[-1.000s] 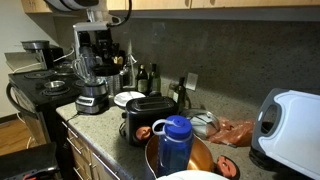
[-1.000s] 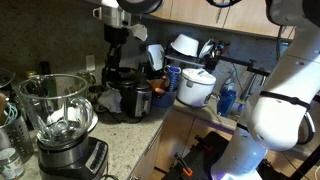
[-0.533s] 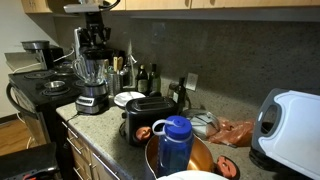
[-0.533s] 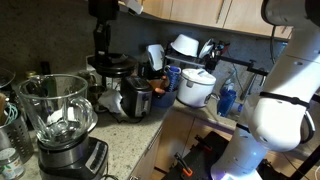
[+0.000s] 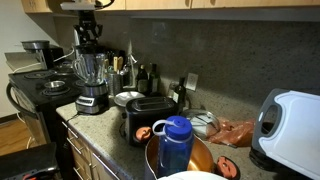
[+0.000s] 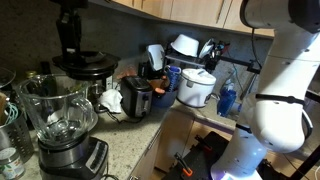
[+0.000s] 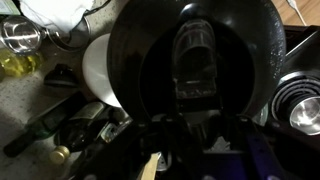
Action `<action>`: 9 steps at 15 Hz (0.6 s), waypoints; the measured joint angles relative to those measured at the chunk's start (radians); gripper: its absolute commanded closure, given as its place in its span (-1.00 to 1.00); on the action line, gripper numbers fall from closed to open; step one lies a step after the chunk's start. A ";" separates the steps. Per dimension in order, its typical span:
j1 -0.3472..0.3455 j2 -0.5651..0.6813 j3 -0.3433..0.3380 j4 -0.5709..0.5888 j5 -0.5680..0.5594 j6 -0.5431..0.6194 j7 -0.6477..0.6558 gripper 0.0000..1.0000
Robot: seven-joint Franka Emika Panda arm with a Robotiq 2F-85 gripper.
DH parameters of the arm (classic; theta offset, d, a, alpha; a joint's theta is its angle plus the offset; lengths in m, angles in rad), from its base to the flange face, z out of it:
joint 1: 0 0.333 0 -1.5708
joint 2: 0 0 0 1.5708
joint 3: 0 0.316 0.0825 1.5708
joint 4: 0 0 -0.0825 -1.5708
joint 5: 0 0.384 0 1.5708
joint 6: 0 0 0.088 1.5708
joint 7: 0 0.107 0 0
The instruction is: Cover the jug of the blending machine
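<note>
The blending machine has a squat black base (image 5: pixel 92 102) (image 6: pixel 72 160) and a clear jug (image 5: pixel 90 69) (image 6: pixel 52 106) that stands open on top. My gripper (image 5: pixel 86 37) (image 6: pixel 70 46) is shut on a round black lid (image 6: pixel 87 66) and holds it level just above the jug's rim, a little toward the back in an exterior view. In the wrist view the lid (image 7: pixel 195 55), with its clear centre cap, fills most of the picture. The fingers (image 7: pixel 195 140) are dark against it, and the jug is hidden beneath.
A black toaster (image 5: pixel 150 118) (image 6: pixel 135 97) stands on the counter near the blender. Also there are a blue-capped bottle (image 5: pixel 175 143), a white plate (image 5: pixel 127 98), dark bottles (image 5: pixel 145 78), a stove (image 5: pixel 40 86) and a white rice cooker (image 6: pixel 197 86). Wall cabinets hang overhead.
My gripper has carried the lid upward and sideways, above the jug.
</note>
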 measured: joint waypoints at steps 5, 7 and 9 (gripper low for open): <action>0.069 0.146 0.009 0.144 -0.058 -0.031 0.000 0.66; 0.097 0.199 0.008 0.200 -0.074 -0.041 0.000 0.66; 0.123 0.245 0.007 0.255 -0.083 -0.055 0.000 0.66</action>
